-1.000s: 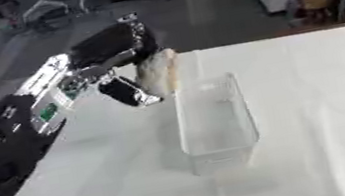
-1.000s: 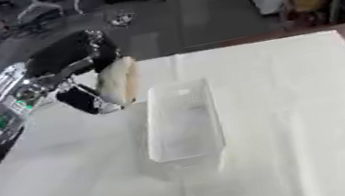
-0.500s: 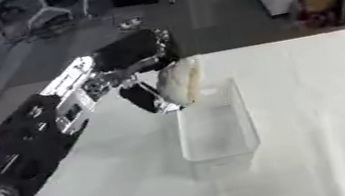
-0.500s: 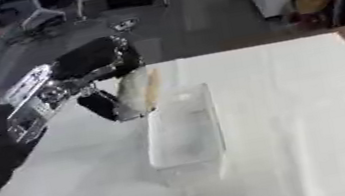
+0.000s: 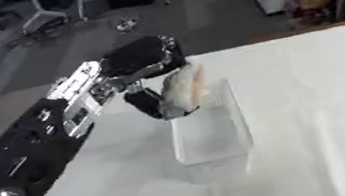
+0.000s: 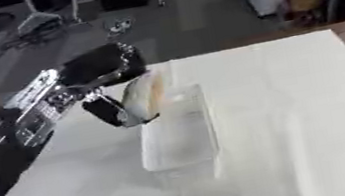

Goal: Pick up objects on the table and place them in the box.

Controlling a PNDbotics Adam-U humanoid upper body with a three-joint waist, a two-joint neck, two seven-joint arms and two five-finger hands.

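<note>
My left hand (image 5: pixel 152 101) comes in from the left and is shut on a pale, cream-coloured oblong object (image 5: pixel 182 91). The object hangs over the far left rim of a clear plastic box (image 5: pixel 210 131), which stands lengthwise in the middle of the white table (image 5: pixel 320 109). The box looks empty inside. In the right eye view the same object (image 6: pixel 140 97) sits just left of the box's (image 6: pixel 178 134) far end. My right hand just shows at the right edge of the right eye view.
The white table spreads wide to the right of the box and in front of it. Beyond the far table edge lies a grey floor with cables, stands and cluttered gear (image 5: pixel 39 27).
My left hand has carried the pale object rightwards and nearer, from left of the box to over its far left rim. The box has stayed put.
</note>
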